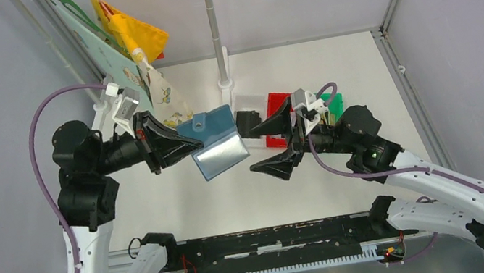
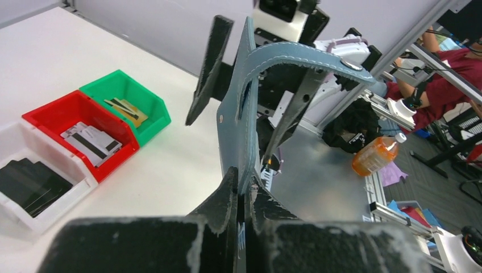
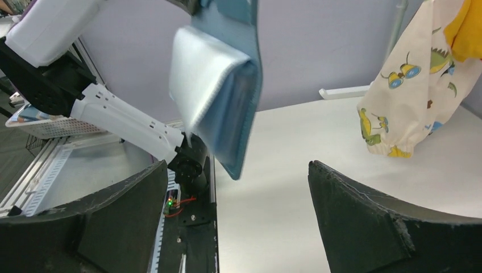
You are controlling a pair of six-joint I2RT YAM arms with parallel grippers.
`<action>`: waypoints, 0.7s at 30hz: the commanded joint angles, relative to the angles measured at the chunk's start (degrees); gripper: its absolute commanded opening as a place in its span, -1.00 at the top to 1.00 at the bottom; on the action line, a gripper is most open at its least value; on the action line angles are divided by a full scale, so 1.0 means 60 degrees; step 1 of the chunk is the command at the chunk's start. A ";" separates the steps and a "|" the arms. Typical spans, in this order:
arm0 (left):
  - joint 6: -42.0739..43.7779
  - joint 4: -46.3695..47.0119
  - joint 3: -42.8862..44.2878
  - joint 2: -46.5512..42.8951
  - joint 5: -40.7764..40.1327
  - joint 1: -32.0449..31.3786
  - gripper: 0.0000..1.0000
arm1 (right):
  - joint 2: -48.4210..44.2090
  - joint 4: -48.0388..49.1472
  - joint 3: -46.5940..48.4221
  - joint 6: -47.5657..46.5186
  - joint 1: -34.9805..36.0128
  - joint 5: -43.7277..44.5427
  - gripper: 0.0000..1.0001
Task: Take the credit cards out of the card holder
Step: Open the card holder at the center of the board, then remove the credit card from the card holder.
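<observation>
Teal-blue and folded open, the card holder [image 1: 218,142] hangs in the air at the centre of the top view, above the white table [image 1: 248,194]. Its snap tab points up and its silvery inner pockets face down and toward the right arm. The left gripper [image 1: 187,145] is pinched tight on the holder's left edge; in the left wrist view its fingertips [image 2: 230,190] meet on the leather at bottom centre. The right gripper [image 1: 256,150] sits just beside the holder's right edge with its jaws spread wide, holding nothing and not touching the holder. In the right wrist view the shiny pockets fill the upper centre, with the lower corner hanging between the two dark fingers [image 3: 113,227]. Whether any cards sit inside the pockets cannot be told. At the left of the left wrist view stand three bins side by side: a white bin [image 2: 54,207] holding black flat items [image 2: 28,185], a red bin [image 2: 42,116] holding grey credit cards [image 2: 91,141] with a dark stripe, and a green bin [image 2: 111,82] holding gold-toned cards [image 2: 126,109]. Patterned cloth [image 1: 165,94] hangs at upper left of the top view.
</observation>
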 commanded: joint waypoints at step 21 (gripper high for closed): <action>-0.1116 0.0671 0.0679 0.0251 0.1177 -0.0013 0.96 | 0.0702 0.2940 -0.0703 0.1023 -0.0191 -0.2276 -0.82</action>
